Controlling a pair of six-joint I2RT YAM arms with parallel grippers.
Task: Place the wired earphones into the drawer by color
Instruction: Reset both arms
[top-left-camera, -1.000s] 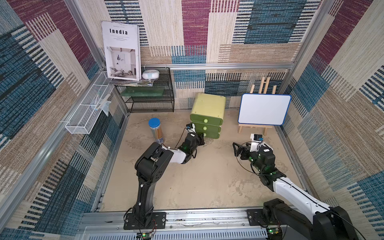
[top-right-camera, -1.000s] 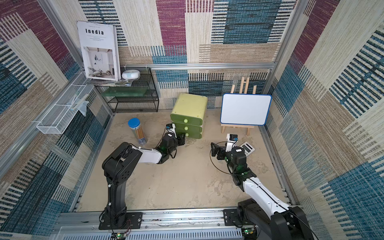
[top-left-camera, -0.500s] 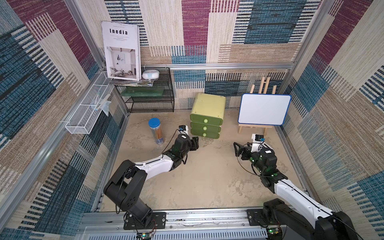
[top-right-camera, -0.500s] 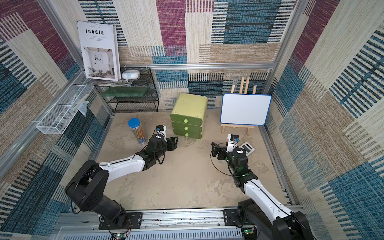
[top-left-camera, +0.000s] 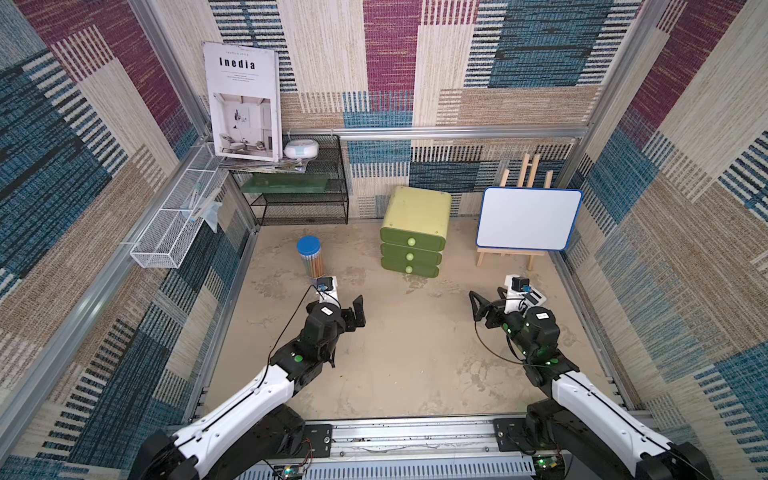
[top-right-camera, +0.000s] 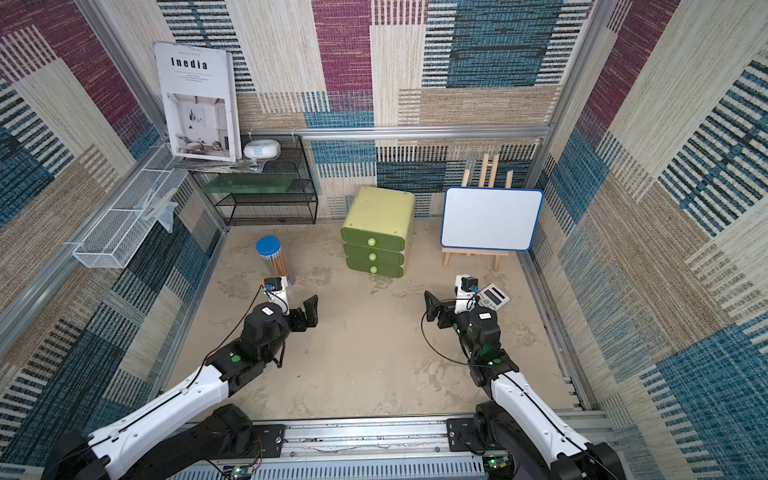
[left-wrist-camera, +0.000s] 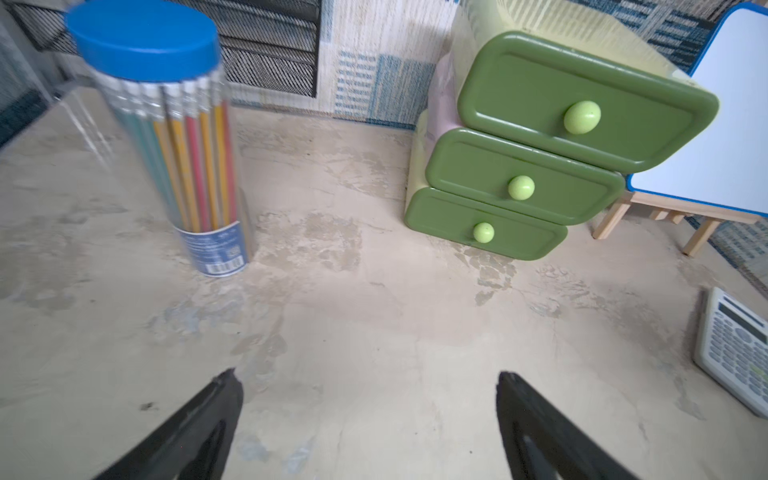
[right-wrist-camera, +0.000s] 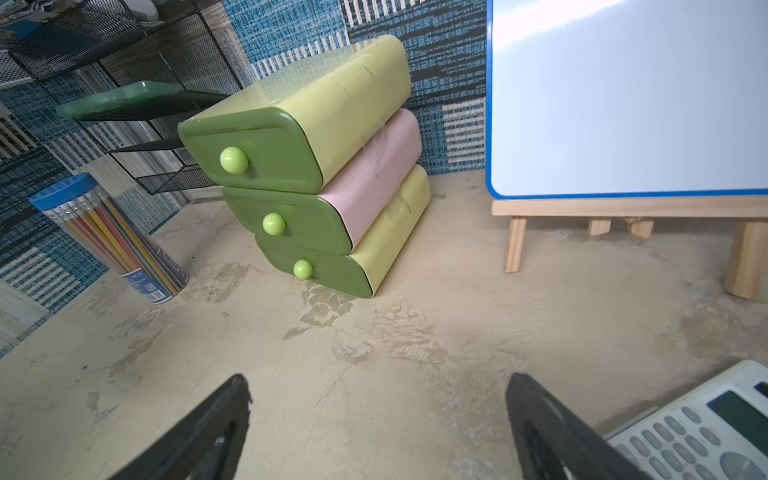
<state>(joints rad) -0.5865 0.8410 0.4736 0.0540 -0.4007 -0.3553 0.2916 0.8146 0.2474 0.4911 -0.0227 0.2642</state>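
Note:
No wired earphones show in any view. The drawer (top-left-camera: 411, 241) (top-right-camera: 376, 245) is a green three-tier unit with pale knobs, standing at the back middle of the sandy floor with all three fronts shut (left-wrist-camera: 519, 187) (right-wrist-camera: 291, 199). My left gripper (top-left-camera: 345, 305) (top-right-camera: 299, 309) hovers in front of it to the left, open, with only bare floor between its fingers (left-wrist-camera: 369, 376). My right gripper (top-left-camera: 490, 305) (top-right-camera: 446, 305) hangs at the right, also open and empty (right-wrist-camera: 377, 379).
A clear pencil tube with a blue lid (top-left-camera: 309, 257) stands just beyond the left gripper. A whiteboard on a wooden easel (top-left-camera: 525, 218) stands right of the drawer. A calculator (top-right-camera: 492, 296) lies beside the right gripper. A black wire shelf (top-left-camera: 299, 187) and a white wire basket (top-left-camera: 174, 224) are at the back left.
My left arm has drawn back from the drawer unit toward the front left, and its jaws have opened wide. The right arm has barely moved.

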